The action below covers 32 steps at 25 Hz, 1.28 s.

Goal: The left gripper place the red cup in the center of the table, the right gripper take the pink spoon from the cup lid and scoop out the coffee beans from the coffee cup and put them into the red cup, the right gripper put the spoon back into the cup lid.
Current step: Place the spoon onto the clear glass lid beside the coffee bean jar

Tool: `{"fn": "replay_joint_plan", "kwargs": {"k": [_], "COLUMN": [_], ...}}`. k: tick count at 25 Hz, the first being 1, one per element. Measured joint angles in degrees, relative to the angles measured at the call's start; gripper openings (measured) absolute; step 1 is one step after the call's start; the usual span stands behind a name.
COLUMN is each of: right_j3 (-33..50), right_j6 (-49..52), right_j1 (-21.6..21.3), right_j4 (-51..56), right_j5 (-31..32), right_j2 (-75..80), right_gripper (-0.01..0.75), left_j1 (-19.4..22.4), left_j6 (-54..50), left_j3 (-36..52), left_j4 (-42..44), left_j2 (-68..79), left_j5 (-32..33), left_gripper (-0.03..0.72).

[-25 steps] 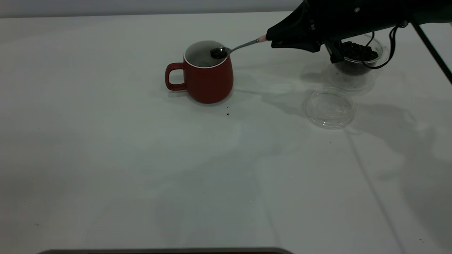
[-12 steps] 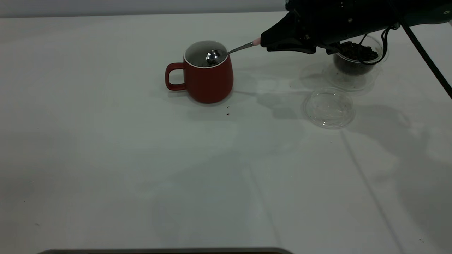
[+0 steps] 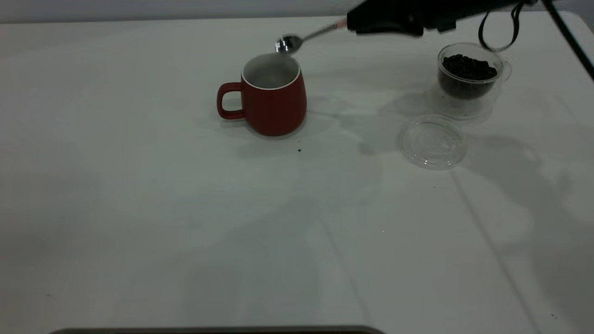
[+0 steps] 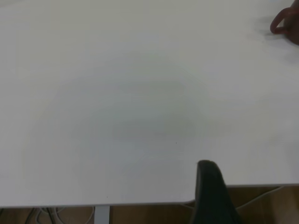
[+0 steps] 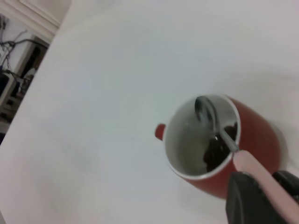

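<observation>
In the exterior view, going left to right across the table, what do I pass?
red cup → pink spoon, held above the cup's rim by the right gripper → cup lid → coffee cup holding the coffee beans.

No readable text, label or number anywhere.

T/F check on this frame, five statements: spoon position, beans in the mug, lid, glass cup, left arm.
1. The pink spoon is held above the red cup by the right gripper. True.
2. The red cup holds no beans. False: the right wrist view shows coffee beans inside.
3. The cup lid is on the coffee cup. False: it lies on the table in front of it.
4. The coffee cup holds beans. True.
5. The left gripper grips the red cup. False: it is far off it.
</observation>
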Motion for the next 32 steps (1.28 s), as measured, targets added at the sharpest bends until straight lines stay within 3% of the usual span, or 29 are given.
{"fn": "replay_joint_plan", "kwargs": {"k": [4, 7, 15, 18, 23, 32], "right_j3": [0.4, 1.9, 3.6, 3.6, 3.6, 3.4], "right_j6": [5.1, 10.3, 31.6, 36.2, 37.5, 31.3], "right_j1": [-0.7, -3.5, -22.1, -26.5, -29.8, -30.0], "right_j4": [-7.6, -17.6, -37.1, -41.5, -40.0, -28.3], "right_j5": [0.8, 3.5, 10.1, 11.5, 10.8, 8.7], "right_j2": [-4.5, -9.7, -14.0, -11.3, -4.0, 6.6], "right_gripper": [0.1, 0.1, 0.1, 0.1, 0.1, 0.1], "left_j1": [0.0, 0.0, 0.0, 0.0, 0.0, 0.0], "left_j6": [0.0, 0.0, 0.0, 0.1, 0.1, 0.1], "left_j3": [0.0, 0.0, 0.0, 0.0, 0.0, 0.0], "left_j4": [0.0, 0.0, 0.0, 0.0, 0.0, 0.0], "left_j2": [0.0, 0.0, 0.0, 0.0, 0.0, 0.0], "left_j5": [0.0, 0.0, 0.0, 0.0, 0.0, 0.0], "left_gripper": [0.505, 0.505, 0.505, 0.505, 0.505, 0.505]}}
